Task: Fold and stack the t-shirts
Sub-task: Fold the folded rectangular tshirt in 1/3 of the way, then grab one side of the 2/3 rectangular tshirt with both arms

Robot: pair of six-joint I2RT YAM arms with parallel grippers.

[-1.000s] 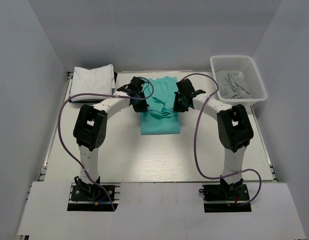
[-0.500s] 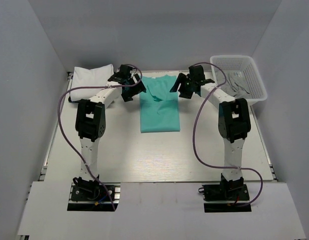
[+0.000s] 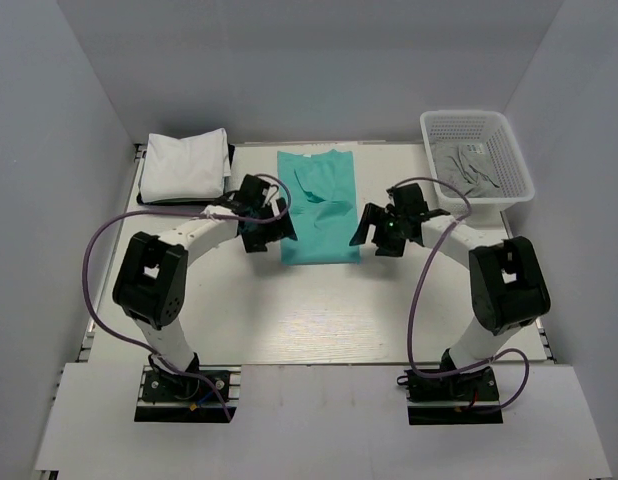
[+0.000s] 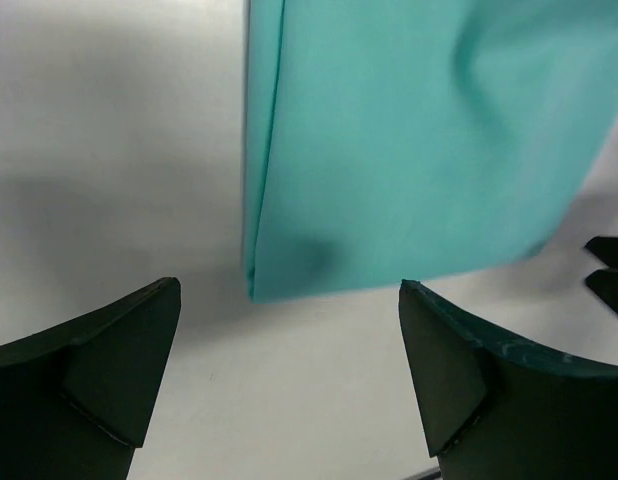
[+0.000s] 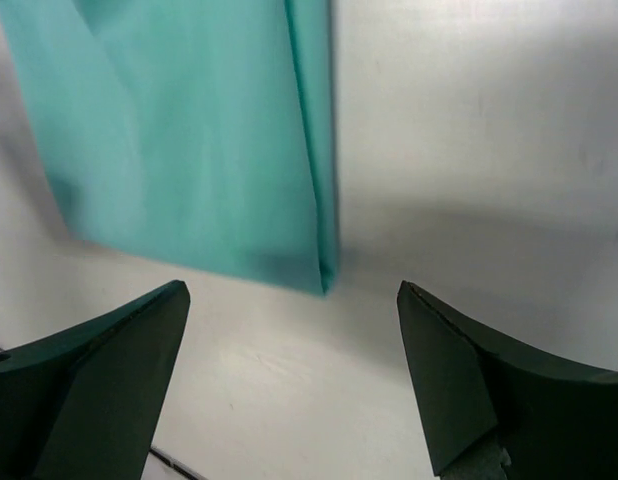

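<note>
A teal-green t-shirt lies flat in the middle of the table, folded into a long strip running from front to back. My left gripper is open beside its near left corner, with nothing between the fingers. My right gripper is open beside the near right corner, also empty. The left wrist view shows the teal-green t-shirt just beyond the left gripper. In the right wrist view the folded corner of the teal-green t-shirt lies just ahead of the right gripper. Folded white t-shirts are stacked at the back left.
A white plastic basket at the back right holds crumpled pale cloth. Grey walls close in the table on three sides. Purple cables loop out from both arms.
Both grippers opened and let go of the teal-green t-shirt near its far end. The shirt now lies flat, and both arms have drawn back to its near corners.
</note>
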